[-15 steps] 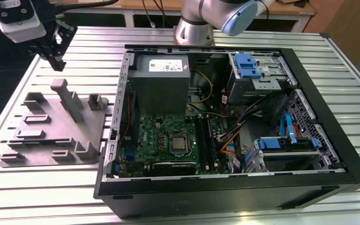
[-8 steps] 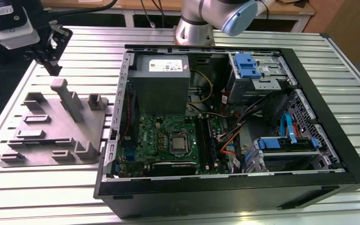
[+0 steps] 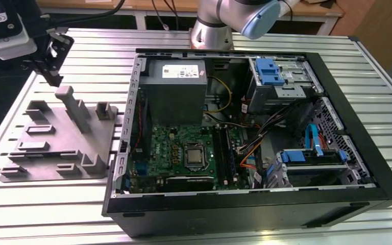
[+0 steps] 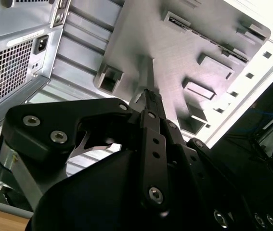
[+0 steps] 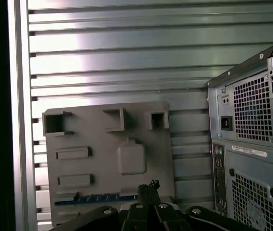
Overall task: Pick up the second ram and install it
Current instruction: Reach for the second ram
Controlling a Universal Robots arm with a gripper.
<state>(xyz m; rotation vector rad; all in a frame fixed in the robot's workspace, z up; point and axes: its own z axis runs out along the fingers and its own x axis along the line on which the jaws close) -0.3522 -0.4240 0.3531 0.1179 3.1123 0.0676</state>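
Lying along fixture plate (image 5: 100, 175) edge, second ram (image 5: 95, 198) parallel to table slats (image 5: 126, 62)

place: robotics lab/workshop | evid: slotted alu table (image 3: 114, 41), opened PC case (image 3: 216, 217), grey fixture plate (image 3: 59, 135), arm base (image 3: 213, 33)

desk (image 3: 59, 204): ribbed bare metal slats, brushed, soft sheen. fixture plate (image 3: 59, 147): grey plastic, matt, faintly grainy. computer case (image 3: 250, 215): matt black outer shell, dull grey sheet metal inside, perforated rear panel. gripper (image 4: 148, 94): matt black links, shiny screw heads. drive latches (image 3: 267, 69): glossy blue plastic.
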